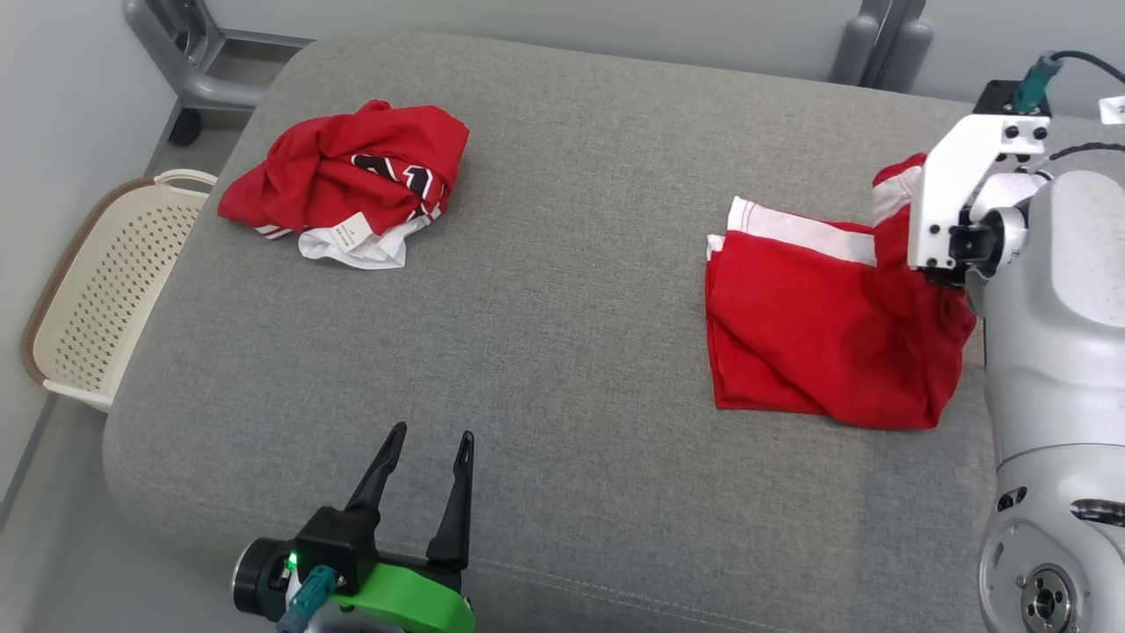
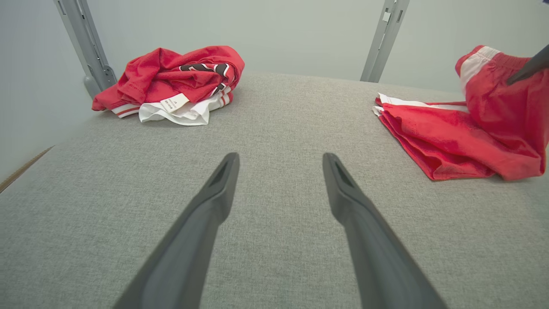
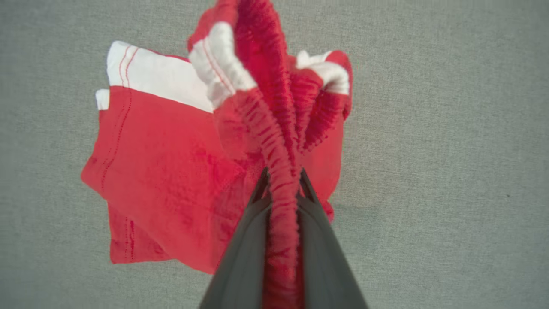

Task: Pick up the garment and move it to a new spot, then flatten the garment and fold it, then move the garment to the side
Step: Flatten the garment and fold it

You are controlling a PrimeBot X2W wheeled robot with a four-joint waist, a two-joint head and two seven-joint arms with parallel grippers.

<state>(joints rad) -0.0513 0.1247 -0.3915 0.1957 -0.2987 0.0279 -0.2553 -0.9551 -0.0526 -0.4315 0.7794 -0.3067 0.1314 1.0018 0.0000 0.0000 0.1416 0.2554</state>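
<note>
Garment (image 1: pixel 817 334) runs left-right across your head view: hems (image 1: pixel 716 303) point left, waistband (image 3: pixel 281 193) raised at right, pinched by right jaws; left jaws wide.

My head camera looks steeply down over the grey cushion (image 1: pixel 562 290), taking in nearly its whole width. The left wrist camera sits low, skimming across the fabric toward the back wall (image 2: pixel 300 34), the crumpled jersey (image 2: pixel 171 73) at its upper left, as in the head view. The right wrist camera hangs close, straight above the red shorts (image 3: pixel 163 163), which all three views share
</note>
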